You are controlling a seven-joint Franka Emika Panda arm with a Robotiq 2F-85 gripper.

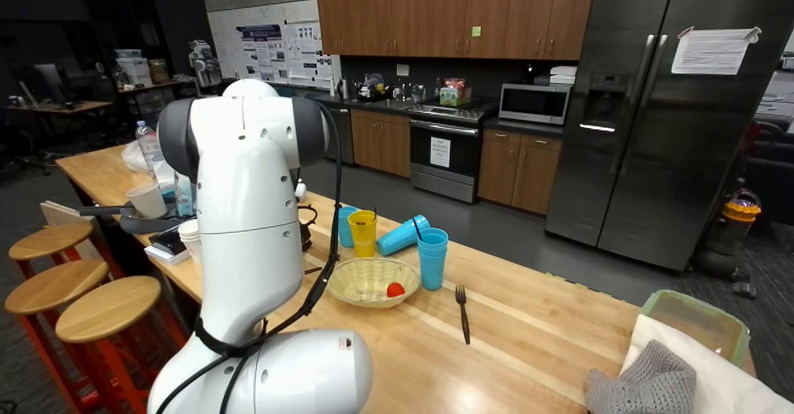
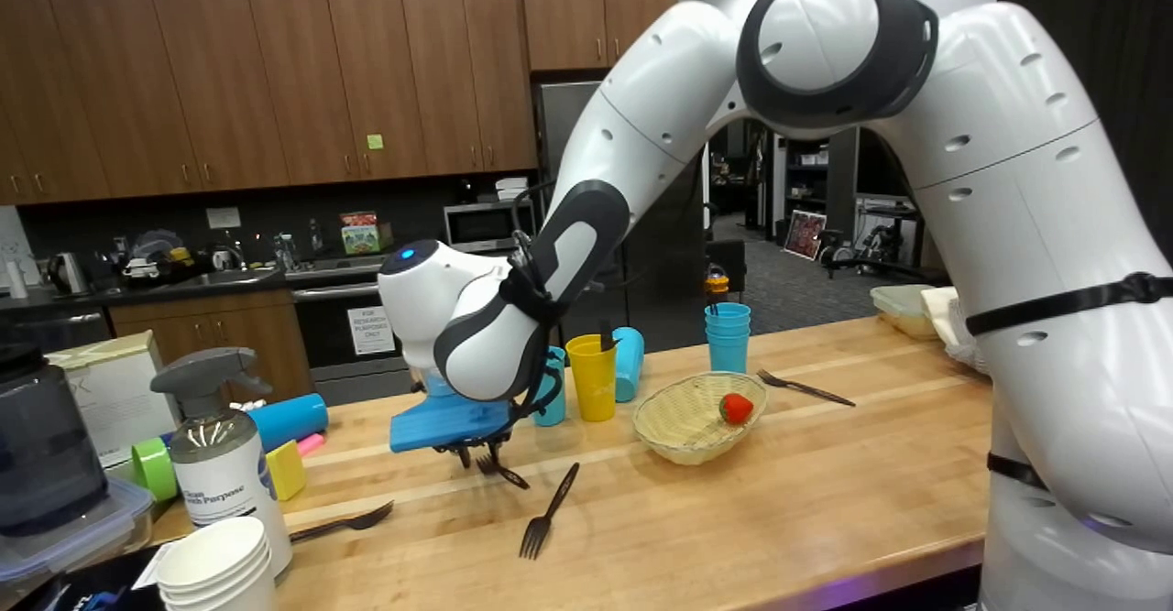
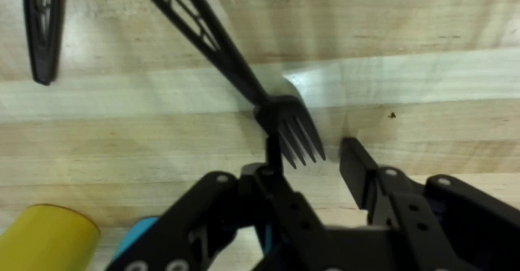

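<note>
Black two-fingered mechanical claw (image 3: 312,151), parted partway and gripping nothing, stands over the striped pale-wood desk (image 3: 447,133), which alone seems to support a black plastic fork (image 3: 237,74), tines showing in the gap, handle toward eleven o'clock in the wrist view.

In an exterior view I look from close to the robot arm (image 1: 248,228), large at the left, and downward across the bench (image 1: 515,364) toward the refrigerator (image 1: 620,159). In an exterior view, paper cups (image 2: 220,570) and a spray bottle (image 2: 220,469) stand nearest, and I look over the bench with the robot arm crossing from the right side. Both exterior views face the wooden cabinets (image 2: 266,89) and share the basket (image 2: 674,419) and the yellow cup (image 2: 593,380). The wrist view looks down at a fork (image 3: 248,86) from very near; the fingers (image 3: 358,175) enter from below, and it shares the yellow cup at a corner.
</note>
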